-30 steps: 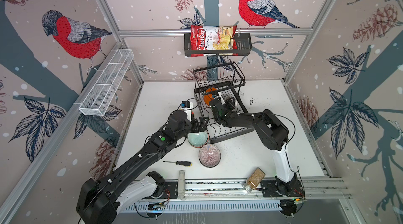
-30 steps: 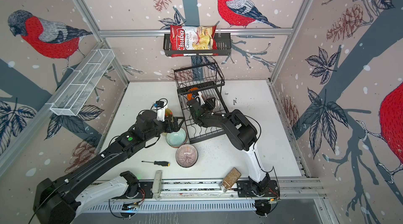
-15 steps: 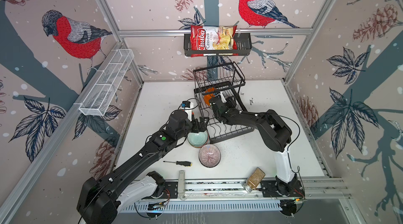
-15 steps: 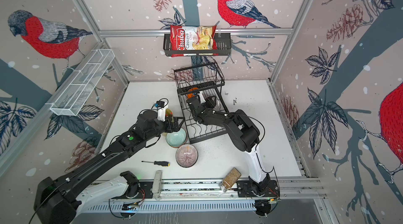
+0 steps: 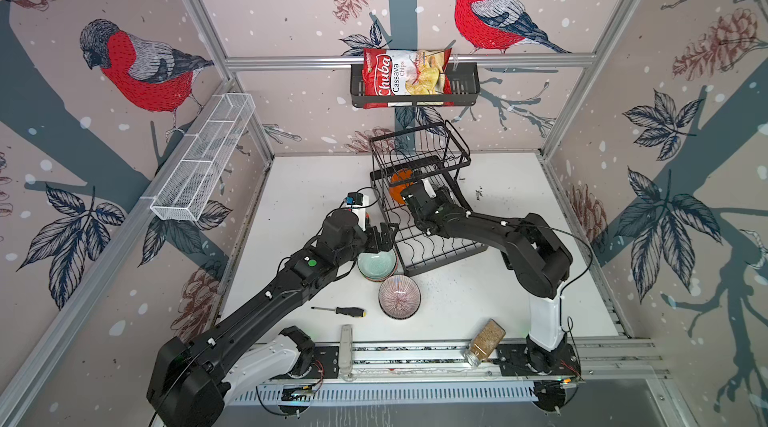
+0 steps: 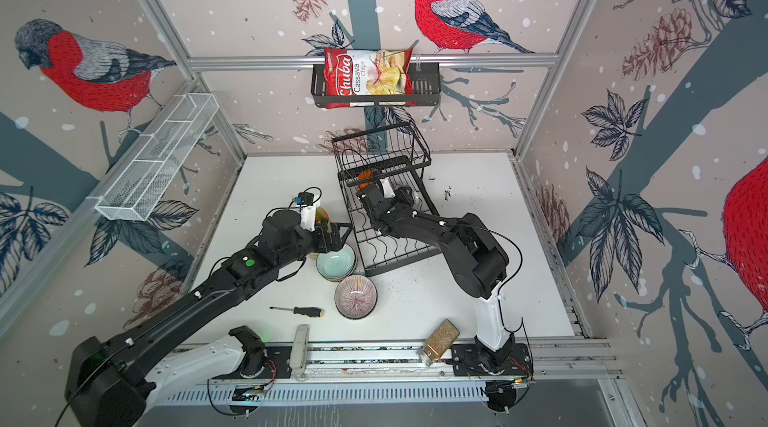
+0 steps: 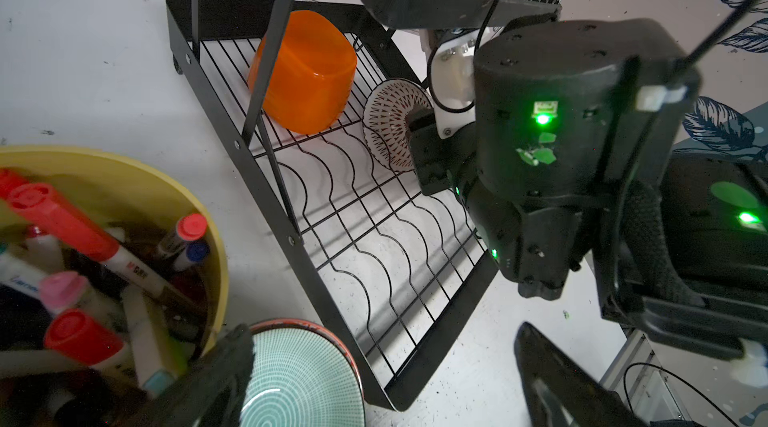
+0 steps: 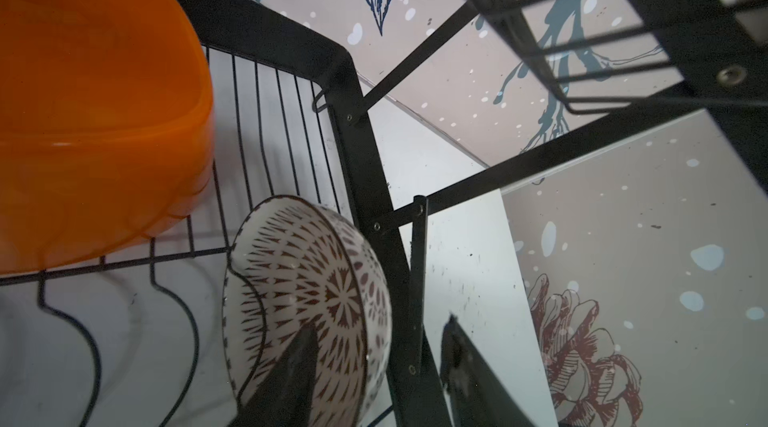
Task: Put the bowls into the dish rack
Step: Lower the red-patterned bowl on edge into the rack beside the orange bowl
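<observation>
The black wire dish rack [image 5: 449, 260] [image 6: 399, 265] stands at mid-table. On its lower tray [image 7: 291, 204] the orange bowl [image 7: 307, 71] [image 8: 91, 113] lies tipped. Beside it the white lattice bowl [image 7: 390, 121] [image 8: 307, 279] stands on edge against the side frame. My right gripper [image 8: 380, 325] is open, one finger inside that bowl, the other outside the frame. My left gripper [image 7: 382, 371] [image 5: 380, 238] hangs wide open just above the teal bowl [image 7: 299, 379] [image 5: 376, 265], which is nested in a red-rimmed bowl. The pink-striped bowl [image 5: 400, 295] [image 6: 355, 295] sits on the table in front.
A yellow cup of markers [image 7: 104, 262] stands left of the teal bowl. A screwdriver [image 5: 345, 311] and a jar of grains [image 5: 484, 341] lie near the front rail. The rack's upper basket [image 5: 419, 146] overhangs the right gripper. On the walls are a chips basket [image 5: 411, 80] and a white mesh shelf [image 5: 203, 163].
The right gripper's jaws have spread apart around the lattice bowl's wall, and that arm has risen slightly and shifted a little sideways. The left arm has stayed still.
</observation>
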Controlling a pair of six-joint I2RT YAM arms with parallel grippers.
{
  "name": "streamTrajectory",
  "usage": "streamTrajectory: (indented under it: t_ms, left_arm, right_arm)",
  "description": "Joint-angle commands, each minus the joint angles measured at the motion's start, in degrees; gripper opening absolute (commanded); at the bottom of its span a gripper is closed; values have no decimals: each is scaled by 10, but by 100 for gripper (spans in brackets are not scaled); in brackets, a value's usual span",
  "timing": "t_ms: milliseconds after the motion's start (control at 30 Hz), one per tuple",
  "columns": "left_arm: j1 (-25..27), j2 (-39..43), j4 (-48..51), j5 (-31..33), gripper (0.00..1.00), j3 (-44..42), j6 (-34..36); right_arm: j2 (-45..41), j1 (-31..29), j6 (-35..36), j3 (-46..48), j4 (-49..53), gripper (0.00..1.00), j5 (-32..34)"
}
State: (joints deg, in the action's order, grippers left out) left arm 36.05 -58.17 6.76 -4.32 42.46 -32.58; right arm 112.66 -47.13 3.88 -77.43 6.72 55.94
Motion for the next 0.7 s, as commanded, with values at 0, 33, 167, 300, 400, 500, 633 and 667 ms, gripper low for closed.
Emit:
streamTrajectory:
  t_ms: [0, 33, 167, 300, 400, 500, 633, 667]
  left_arm:
    - [-1, 1, -8, 3, 97, 1, 3]
    - [-2, 1, -8, 4, 97, 0, 2]
    - [-2, 2, -7, 7, 97, -3, 1]
    - [-2, 1, -7, 8, 97, -4, 1]
    - [-2, 0, -9, 8, 97, -6, 1]
    - [-2, 0, -9, 9, 97, -8, 1]
    - [-2, -1, -10, 9, 97, -8, 1]
    - [-2, 0, -9, 9, 97, -8, 1]
  right_arm:
    - [-21, -8, -65, 9, -3, 50, -8]
    - [-23, -9, -70, 11, 1, 50, -10]
    - [-30, -18, -81, 23, 8, 50, -11]
    - [-22, -23, -83, 27, 13, 50, -11]
    - [-11, -26, -86, 28, 18, 50, -9]
    - [-4, -31, -86, 30, 19, 50, -7]
    - [0, -38, -87, 34, 21, 50, -12]
    - [0, -41, -87, 37, 21, 50, -14]
